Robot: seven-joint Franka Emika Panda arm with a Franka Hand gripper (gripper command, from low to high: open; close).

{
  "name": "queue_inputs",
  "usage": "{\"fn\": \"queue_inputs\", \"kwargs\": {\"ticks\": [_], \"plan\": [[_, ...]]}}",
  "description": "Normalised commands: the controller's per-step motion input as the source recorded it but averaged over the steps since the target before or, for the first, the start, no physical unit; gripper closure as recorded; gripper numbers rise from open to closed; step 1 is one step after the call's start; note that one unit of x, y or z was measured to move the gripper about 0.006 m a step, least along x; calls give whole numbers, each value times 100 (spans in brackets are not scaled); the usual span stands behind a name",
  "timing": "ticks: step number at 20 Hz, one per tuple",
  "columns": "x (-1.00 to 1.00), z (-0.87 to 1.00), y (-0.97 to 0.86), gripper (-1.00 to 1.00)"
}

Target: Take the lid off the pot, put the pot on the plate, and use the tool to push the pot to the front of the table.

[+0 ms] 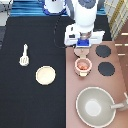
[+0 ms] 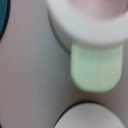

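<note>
Sink (image 1: 95,105): large, grey, with a tap; at the exterior view's bottom right on the brown stove panel (image 1: 71,95); no part in the task.
Desk (image 1: 30,105): black, wide; carries the plate and the spatula.
Plate (image 1: 45,75): cream, bare; on the desk, well apart from the pot toward the exterior view's left.
Pot (image 1: 82,65): small, pink-tan, upright on the stove panel; its reddish inside is open to view, so uncovered. Not on the plate. In the wrist view its rim (image 2: 85,20) and one pale side tab (image 2: 96,67) show close by.
Spatula (image 1: 23,56): cream-white; lies on the desk near the exterior view's left, untouched.
Burners (image 1: 105,60): two black discs beside the pot toward the exterior view's right.
Lid (image 1: 79,52): a tan disc, by appearance the lid, just above the pot in the exterior view and partly hidden under the tool.
Tool (image 1: 83,46): over the stove panel, above the lid and just beyond the pot; whether released or clenched cannot be told.
Step in hand (judgement): lid removal looks done; moving the pot to the plate is not yet done.
Requirement of that step (judgement): a firm hold on the pot's rim or tab, a level carry toward the exterior view's left, and a centred landing on the plate.
</note>
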Motion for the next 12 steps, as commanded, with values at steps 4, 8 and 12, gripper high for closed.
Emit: {"fn": "queue_inputs", "kwargs": {"ticks": [4, 8, 12], "plan": [[73, 45, -31, -100], [77, 41, -26, -100], [89, 18, -15, -100]]}}
